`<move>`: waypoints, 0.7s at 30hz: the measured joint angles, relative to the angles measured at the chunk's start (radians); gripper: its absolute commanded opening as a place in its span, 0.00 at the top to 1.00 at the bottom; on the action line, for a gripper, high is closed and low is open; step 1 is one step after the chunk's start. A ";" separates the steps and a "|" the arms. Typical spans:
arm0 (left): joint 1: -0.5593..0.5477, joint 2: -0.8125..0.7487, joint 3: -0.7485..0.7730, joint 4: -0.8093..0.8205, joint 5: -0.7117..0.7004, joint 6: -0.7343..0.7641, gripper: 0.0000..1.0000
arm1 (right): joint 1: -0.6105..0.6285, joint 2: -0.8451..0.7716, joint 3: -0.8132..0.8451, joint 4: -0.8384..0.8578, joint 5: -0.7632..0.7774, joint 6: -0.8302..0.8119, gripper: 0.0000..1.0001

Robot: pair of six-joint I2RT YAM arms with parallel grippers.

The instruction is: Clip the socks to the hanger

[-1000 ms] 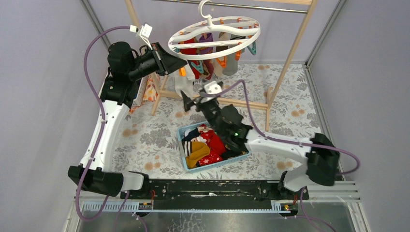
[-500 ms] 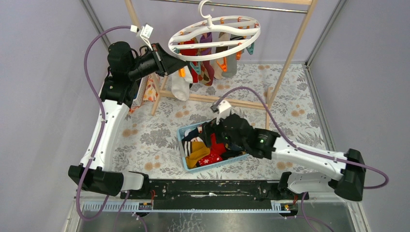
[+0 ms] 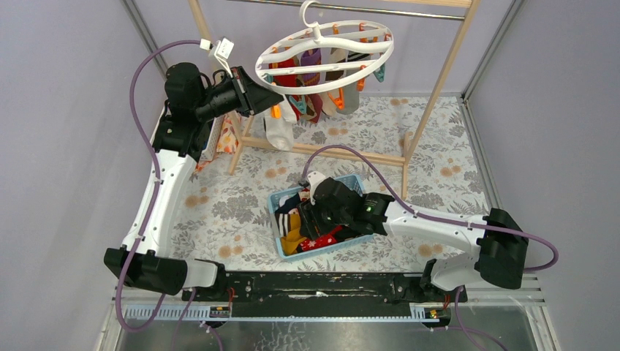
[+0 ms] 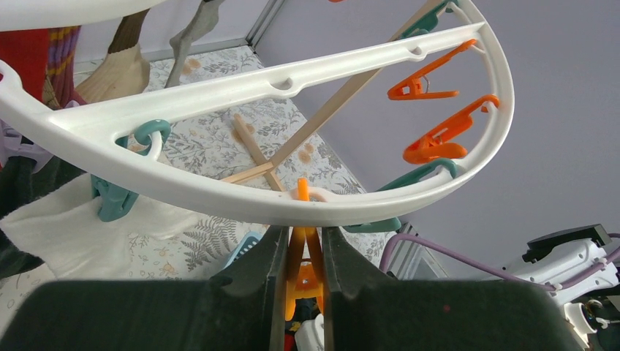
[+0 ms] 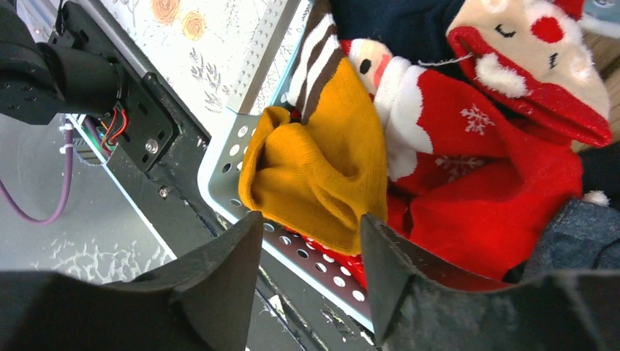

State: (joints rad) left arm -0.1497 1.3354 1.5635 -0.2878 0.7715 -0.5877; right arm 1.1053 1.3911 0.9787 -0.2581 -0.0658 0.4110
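Left gripper (image 4: 303,238) clenched on orange clip (image 4: 302,281) hanging just under hanger (image 4: 219,91) rim. Right gripper (image 5: 308,223) low over blue basket (image 5: 227,157), jaws apart, straddling mustard sock (image 5: 322,161) at basket wall; red socks (image 5: 475,190) just beside.

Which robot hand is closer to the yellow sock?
Right. The right gripper is in the basket, fingers either side of the yellow sock. The left gripper is up at the hanger, pinching an orange clip.
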 measured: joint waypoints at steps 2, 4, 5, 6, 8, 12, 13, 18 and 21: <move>0.000 0.001 0.000 -0.001 0.004 0.000 0.95 | 0.000 0.000 0.000 0.000 -0.008 0.001 0.73; 0.000 0.002 0.000 -0.002 0.006 0.000 0.95 | 0.000 0.000 0.000 0.000 -0.010 0.002 0.81; 0.000 0.002 0.000 -0.003 0.006 0.000 0.95 | 0.000 0.000 0.000 0.000 -0.011 0.005 0.75; 0.000 0.002 0.000 -0.003 0.006 0.000 0.95 | -0.001 0.000 0.000 0.000 -0.013 0.001 0.59; 0.000 0.002 0.000 -0.003 0.006 0.000 0.95 | -0.006 0.000 0.005 -0.021 -0.008 -0.003 0.40; 0.000 0.002 0.000 -0.004 0.007 0.000 0.95 | -0.035 0.000 0.029 -0.089 0.000 -0.007 0.35; 0.000 0.002 0.000 -0.004 0.008 0.001 0.95 | -0.047 -0.003 0.030 -0.097 0.000 -0.004 0.35; 0.000 0.002 0.000 -0.003 0.008 0.000 0.95 | -0.106 -0.048 0.001 -0.098 -0.027 0.031 0.39; 0.000 0.002 0.000 -0.003 0.010 0.000 0.95 | -0.134 -0.069 -0.051 -0.042 -0.090 0.066 0.40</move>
State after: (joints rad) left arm -0.1497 1.3369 1.5635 -0.2913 0.7815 -0.5873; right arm 0.9710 1.3224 0.9272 -0.2996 -0.1558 0.4767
